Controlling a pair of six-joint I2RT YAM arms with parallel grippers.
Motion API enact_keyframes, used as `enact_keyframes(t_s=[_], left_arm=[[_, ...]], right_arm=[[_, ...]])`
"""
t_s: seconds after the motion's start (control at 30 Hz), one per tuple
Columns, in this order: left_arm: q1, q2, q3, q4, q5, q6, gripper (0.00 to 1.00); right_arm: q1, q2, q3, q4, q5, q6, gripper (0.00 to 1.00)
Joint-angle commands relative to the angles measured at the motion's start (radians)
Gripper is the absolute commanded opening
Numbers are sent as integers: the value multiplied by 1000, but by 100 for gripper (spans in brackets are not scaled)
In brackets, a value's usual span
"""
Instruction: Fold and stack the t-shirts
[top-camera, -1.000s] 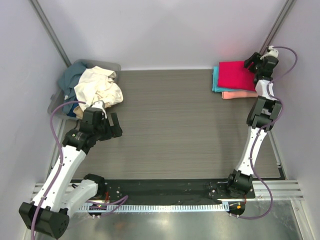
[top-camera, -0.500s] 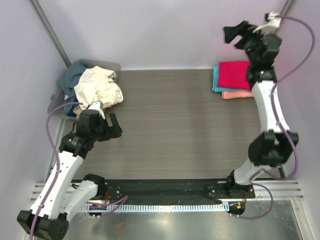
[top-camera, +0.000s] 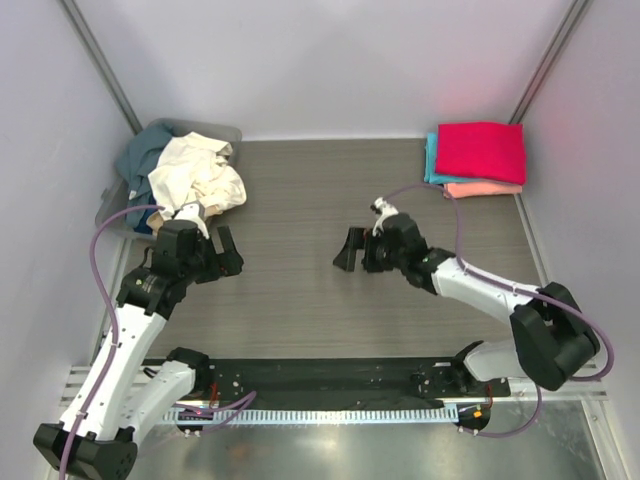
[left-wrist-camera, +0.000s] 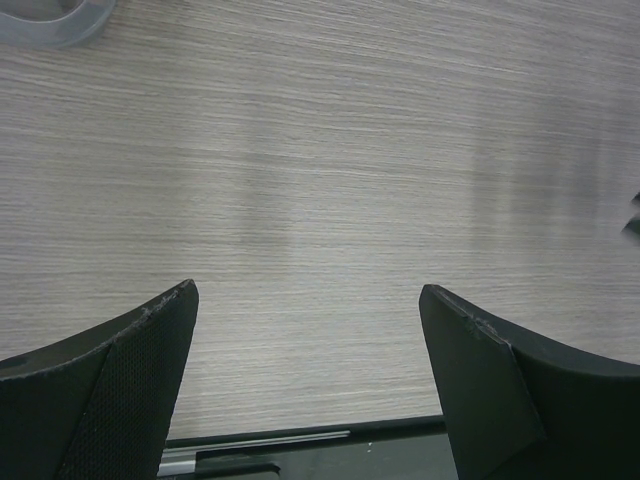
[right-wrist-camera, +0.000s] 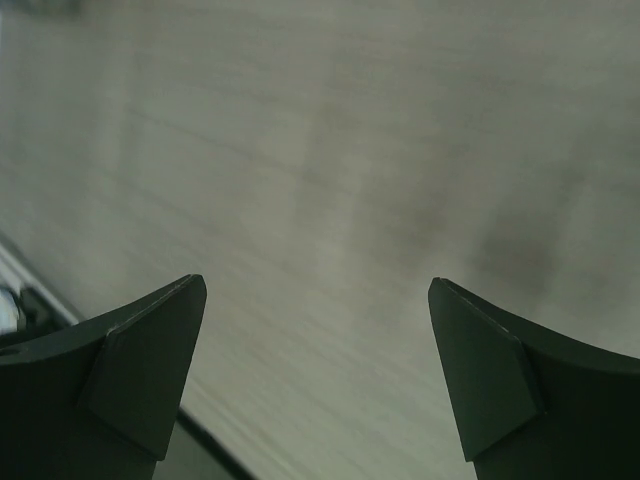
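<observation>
The grey plastic tub (top-camera: 112, 212) is standing at the far left corner of the bench (top-camera: 330, 190). Several unfolded t-shirts are lying in it. The slate blue t-shirt (top-camera: 140, 155) is hanging over the tub's left side. The cream t-shirt (top-camera: 200, 175) is lying crumpled on top, spilling over the tub's right rim towards the bench.

The left arm (top-camera: 135, 300) is reaching forward just in front of the tub. Its jaws are standing wide apart and are gripping nothing. They are hovering over bare bench, near the cream t-shirt but apart from it. The left wrist view is showing only wood-grain surface between the jaws, with a corner of the tub at the upper left.

The right arm (top-camera: 480, 290) is stretching low across the bench towards the left, its jaws near the bench's middle. These jaws are also standing wide apart and are gripping nothing. The right wrist view is blurred; it is showing bare surface between them.

At the far right corner, three folded t-shirts are lying in a stack. The crimson red t-shirt (top-camera: 480, 150) is lying on top. The turquoise t-shirt (top-camera: 431, 160) is showing at the stack's left edge. The salmon pink t-shirt (top-camera: 482, 189) is showing along its near edge. Both arms are well apart from this stack.
</observation>
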Motion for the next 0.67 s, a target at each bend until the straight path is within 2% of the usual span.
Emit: enact_keyframes(t_s=[0.0,0.2,0.63], left_arm=[[-1,-14,6,24,-28,-2,92],[-3,-35,6,19,-73,-8,93],[-3,-53,12,2,-147,-21,93]], right_arm=[[78,-124,-84,76,28,72,100],[103,-210,-261,190,14,118,100],[106,-268,-310,169,44,72,100]])
